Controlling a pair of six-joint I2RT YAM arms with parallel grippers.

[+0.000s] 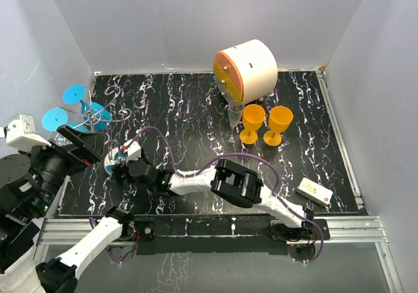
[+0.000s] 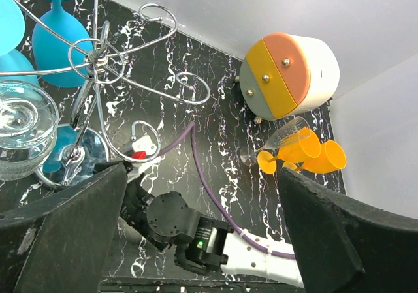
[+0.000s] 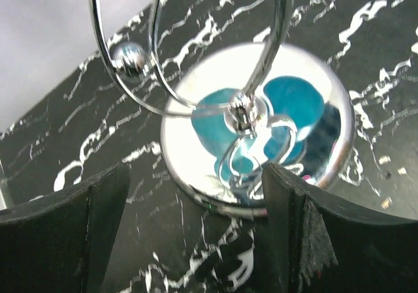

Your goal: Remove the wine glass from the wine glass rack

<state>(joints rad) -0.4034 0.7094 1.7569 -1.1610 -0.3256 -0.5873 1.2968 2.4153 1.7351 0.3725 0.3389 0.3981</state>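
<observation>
Hanging from the curled wire arms of the rack [image 1: 98, 115] are several blue glasses [image 1: 75, 94], and in the left wrist view a clear glass [image 2: 19, 126] is also seen on the rack, bowl down, beside its post. None of these is held. The rack is stood at the left end of the table [image 1: 189, 110], close to the wall.

The right hand [image 1: 117, 162] is stretched across to the foot of the rack. In its own view its jaws are spread wide and nothing is gripped; the shiny disc [image 3: 261, 130] of the rack lies just ahead of the fingers [image 3: 59, 234], low between them, with blue reflected in it. Whether a finger touches the disc cannot be told.

The left hand [image 2: 202, 172] is held on the near side of the rack, tilted up toward the wire arms. Its jaws are fully wide and nothing is gripped.

Well to the right of the rack, at the back of the table, a round white-and-orange cabinet [image 1: 251, 68] is seen. In front of it two orange glasses [image 1: 264, 123] are stood, with a clear flute [image 1: 235, 113] beside them on the rack's side. Farther right still, near the front edge, a small box [image 1: 315, 192] is laid flat.
</observation>
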